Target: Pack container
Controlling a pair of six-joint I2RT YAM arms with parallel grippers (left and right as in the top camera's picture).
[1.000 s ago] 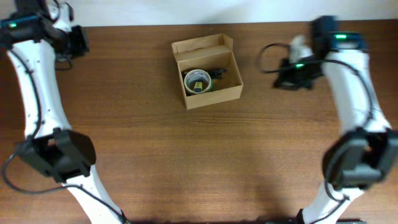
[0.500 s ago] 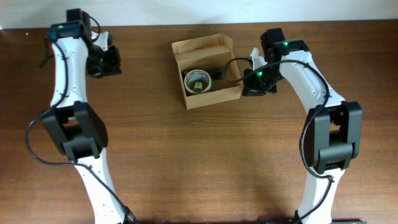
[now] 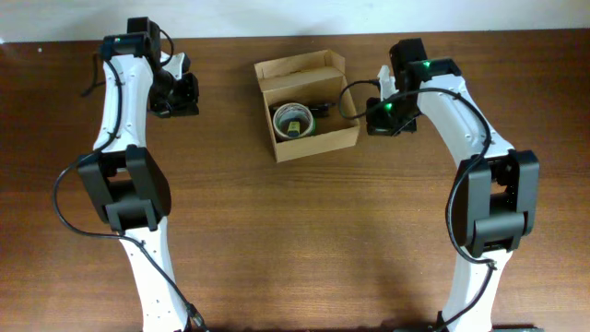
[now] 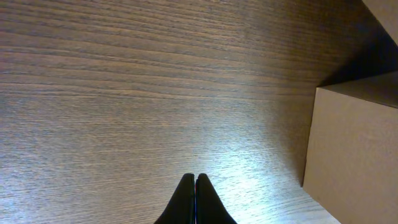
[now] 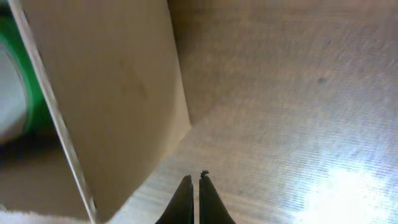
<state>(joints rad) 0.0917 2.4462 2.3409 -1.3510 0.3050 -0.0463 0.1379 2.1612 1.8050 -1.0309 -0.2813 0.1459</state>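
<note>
The container is a small tan cardboard box at the back middle of the table, open, with its flap lid standing at the far side. Inside lie a tape roll and a dark item. My left gripper is shut and empty, low over the table to the left of the box; the box side shows in the left wrist view. My right gripper is shut and empty, just off the box's right wall. A green roll edge shows inside the box.
The wooden table stretches in front of the box. The table's back edge and a pale wall run just behind the box and both grippers.
Both arms have swung inward toward the box. The left gripper came from the far left corner, the right from the right side. The box has not moved.
</note>
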